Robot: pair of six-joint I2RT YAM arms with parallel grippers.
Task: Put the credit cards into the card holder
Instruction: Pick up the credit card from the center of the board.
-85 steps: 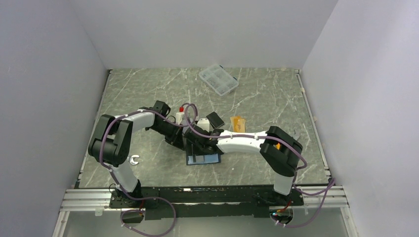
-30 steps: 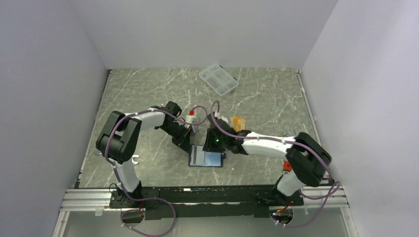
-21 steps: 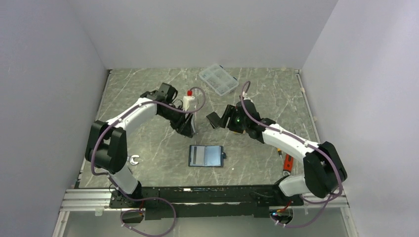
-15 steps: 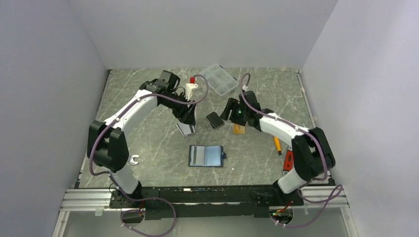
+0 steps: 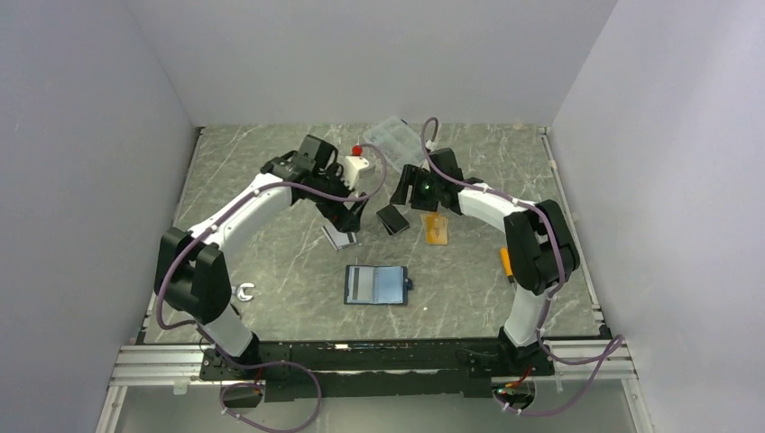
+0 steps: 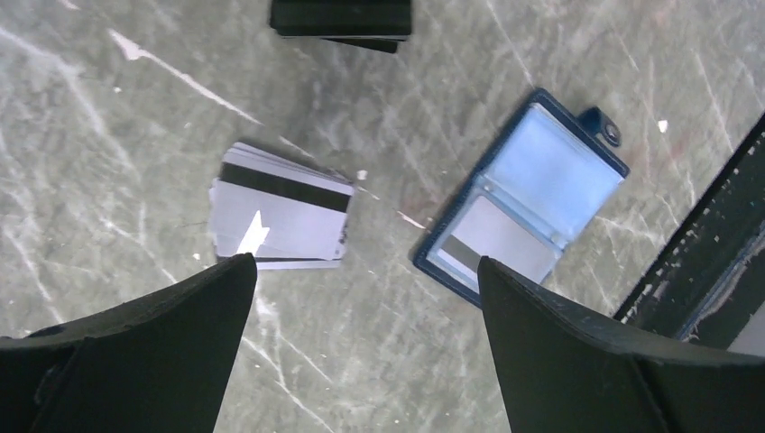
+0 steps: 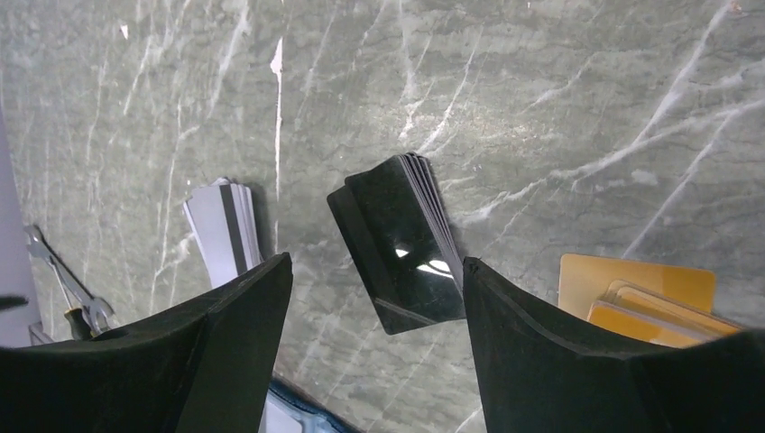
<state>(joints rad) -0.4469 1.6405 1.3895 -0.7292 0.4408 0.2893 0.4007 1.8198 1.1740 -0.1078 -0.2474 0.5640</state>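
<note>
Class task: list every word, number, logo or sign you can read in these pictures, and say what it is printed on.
No text can be read anywhere.
The silver cards show only a dark stripe, no lettering.
The black cards show only glare.
The orange cards show no print.
The card holder shows no label.

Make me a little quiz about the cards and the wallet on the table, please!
1. True or false: the card holder lies open on the table.
2. Which cards show between the right gripper's fingers in the right wrist view? A) silver-grey cards B) black cards C) orange-gold cards
3. How many piles of loose cards lie outside the card holder?

Key:
1. True.
2. B.
3. Three: silver-grey, black and orange-gold.
</note>
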